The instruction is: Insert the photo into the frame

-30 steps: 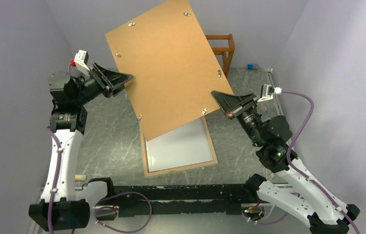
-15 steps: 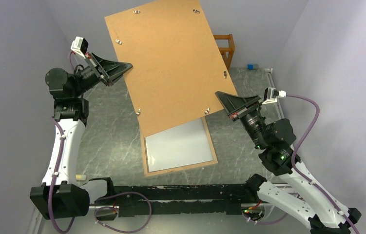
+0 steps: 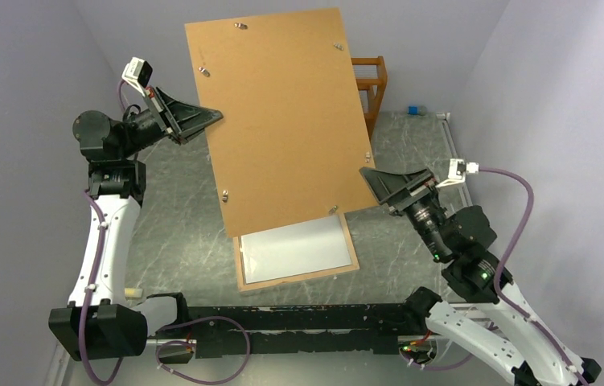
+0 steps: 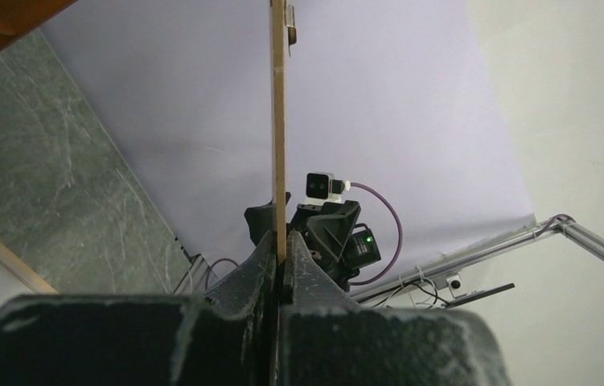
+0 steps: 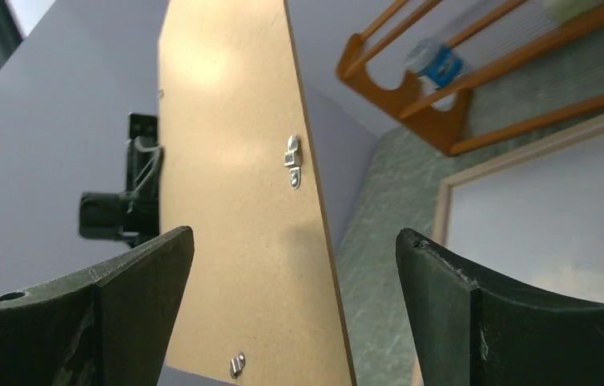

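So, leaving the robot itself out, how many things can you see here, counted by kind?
brown backing board: 1
picture frame: 1
orange wooden rack: 1
small blue object: 1
total: 4

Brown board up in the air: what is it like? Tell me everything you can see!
The brown board is a big, thin, flat rectangle, like pressed fibreboard, with small metal clips near its edges. It hangs tilted above the frame on the table. The left end effector is shut on its left edge; the right end effector stands open around its right edge.
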Motion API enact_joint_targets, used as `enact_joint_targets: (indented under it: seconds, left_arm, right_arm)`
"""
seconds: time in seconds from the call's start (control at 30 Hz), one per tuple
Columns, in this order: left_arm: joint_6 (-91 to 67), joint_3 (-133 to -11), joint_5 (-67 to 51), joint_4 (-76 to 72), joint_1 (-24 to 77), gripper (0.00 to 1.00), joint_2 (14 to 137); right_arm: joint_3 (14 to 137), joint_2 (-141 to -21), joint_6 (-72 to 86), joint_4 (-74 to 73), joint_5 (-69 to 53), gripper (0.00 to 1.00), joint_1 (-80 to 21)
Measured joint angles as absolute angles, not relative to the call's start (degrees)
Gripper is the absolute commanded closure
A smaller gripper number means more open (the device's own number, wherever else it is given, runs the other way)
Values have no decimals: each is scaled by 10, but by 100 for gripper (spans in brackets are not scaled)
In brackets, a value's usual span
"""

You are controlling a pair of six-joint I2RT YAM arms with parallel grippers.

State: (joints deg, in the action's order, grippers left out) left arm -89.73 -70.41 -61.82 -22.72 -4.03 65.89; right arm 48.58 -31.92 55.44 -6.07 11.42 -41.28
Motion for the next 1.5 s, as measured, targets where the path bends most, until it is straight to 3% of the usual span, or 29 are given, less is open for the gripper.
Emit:
enact_joint_targets:
  seconds: [0.2,0.47,0.67,0.87,1.27,1.33,1.47,1.5]
  left_arm:
    - [-897,-704,-623,-225,-41,98,659]
    - [-892,-682,-627,-215,-41,98,658]
    - [-892,-663,-627,-203,-41,98,658]
    - [-893,-663,-628,-203,-40,98,658]
    - [-908,-644,-635,-223,-41,97,658]
    - [-912,-634,-637,-227,-41,97,658]
    - [-912,-619,-636,-227,-43,97,658]
    - [-909,-617,-636,-225,-45,92,658]
  right_arm:
    - [540,-322,536,-177,206,1,-413]
    - [630,-417,462,-201,206,1,-413]
    - [758,-546,428,-202,114,1,-367]
    - [715,-576,470,-185,-21,2,-261]
    - [627,-614,591,22,-339,48,-154]
    - [623,-628,609,57,-375,61,-153]
    - [620,-650,647,114,-427,100,-146]
    - [617,-652,659,128,-434,100,-144]
